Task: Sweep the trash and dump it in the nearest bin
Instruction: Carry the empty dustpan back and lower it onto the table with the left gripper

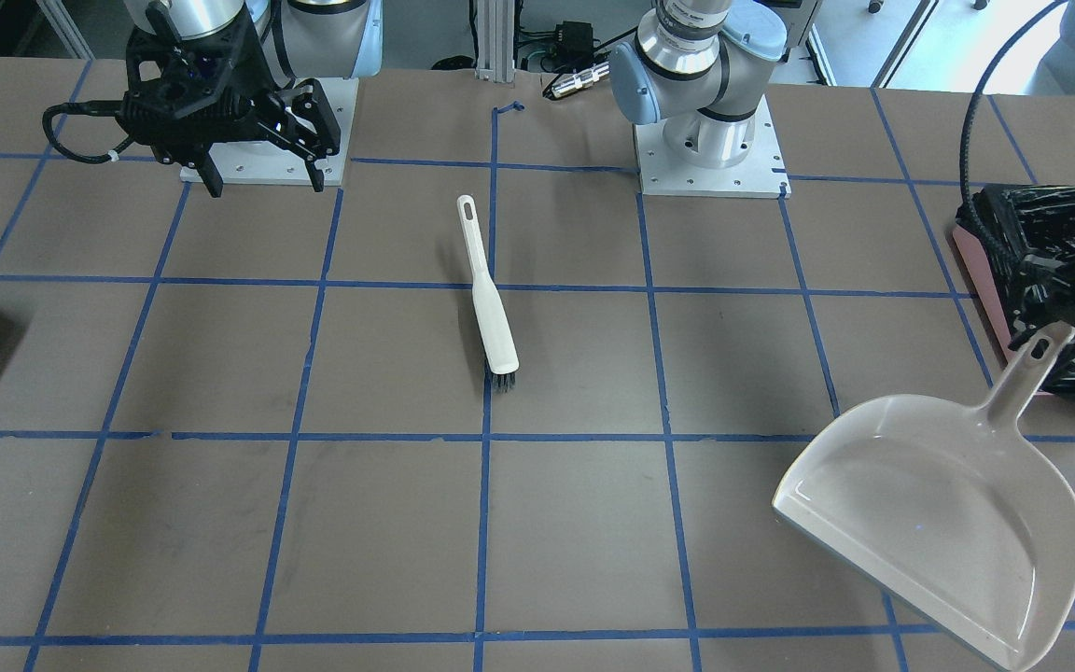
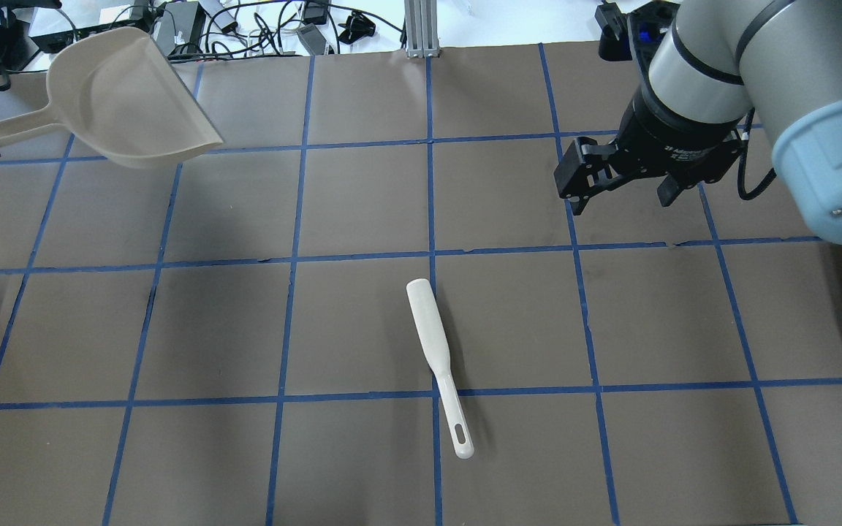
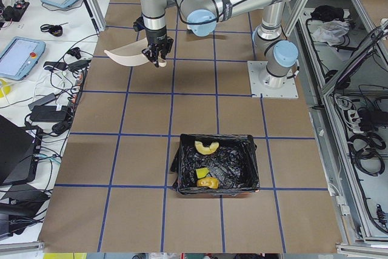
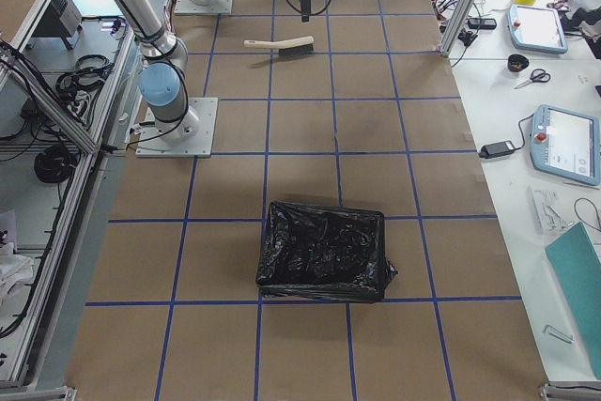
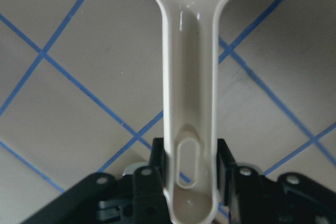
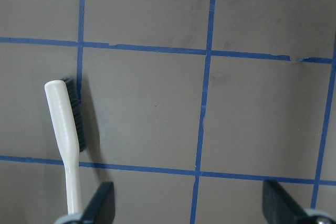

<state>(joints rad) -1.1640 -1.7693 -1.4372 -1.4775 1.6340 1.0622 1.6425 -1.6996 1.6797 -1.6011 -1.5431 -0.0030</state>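
The pink bin [image 3: 215,165] with its black bag holds all three pieces of trash: the tan croissant piece [image 3: 206,147], the yellow-green wedge [image 3: 202,172] and the golden-brown piece [image 3: 208,182]. The bin also shows at the edge of the front view [image 1: 990,289]. My left gripper [image 5: 190,166] is shut on the handle of the beige dustpan [image 1: 948,523], which hangs empty above the table beside the bin. My right gripper [image 2: 622,186] is open and empty, hovering away from the white brush [image 2: 439,358] that lies flat on the table.
A second bin [image 4: 324,251] lined with a black bag stands at the table's right end. Blue tape lines grid the brown table [image 1: 220,373]. Both arm bases [image 1: 710,159] sit at the robot's side. Cables lie beyond the far edge [image 2: 260,29].
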